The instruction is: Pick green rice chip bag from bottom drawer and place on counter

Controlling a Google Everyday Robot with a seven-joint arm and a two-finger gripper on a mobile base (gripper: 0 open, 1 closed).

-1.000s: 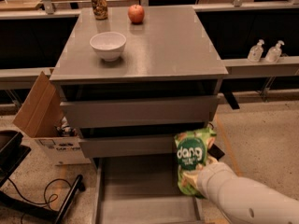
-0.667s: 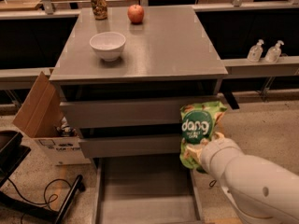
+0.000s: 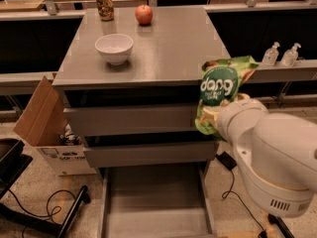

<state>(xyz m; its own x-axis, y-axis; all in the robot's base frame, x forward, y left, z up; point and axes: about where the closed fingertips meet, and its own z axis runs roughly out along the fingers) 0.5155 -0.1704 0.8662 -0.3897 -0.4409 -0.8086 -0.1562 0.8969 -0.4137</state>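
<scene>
The green rice chip bag (image 3: 218,90) with white "dang" lettering hangs upright in the air at the counter's right front corner, level with the counter edge and the upper drawers. My gripper (image 3: 216,119) holds the bag's lower end, mostly hidden behind the bag and my white arm (image 3: 271,158). The bottom drawer (image 3: 153,202) is pulled open below, its grey floor bare. The counter (image 3: 168,43) is the grey cabinet top, just left of and behind the bag.
On the counter stand a white bowl (image 3: 114,48), a red apple (image 3: 144,14) and a can (image 3: 104,4). A cardboard box (image 3: 47,125) sits on the floor left of the cabinet. Two pump bottles (image 3: 282,54) stand on a ledge at right. Cables lie on the floor.
My arm has lifted the bag from just above the open bottom drawer up to the level of the counter's front edge, moving slightly right.
</scene>
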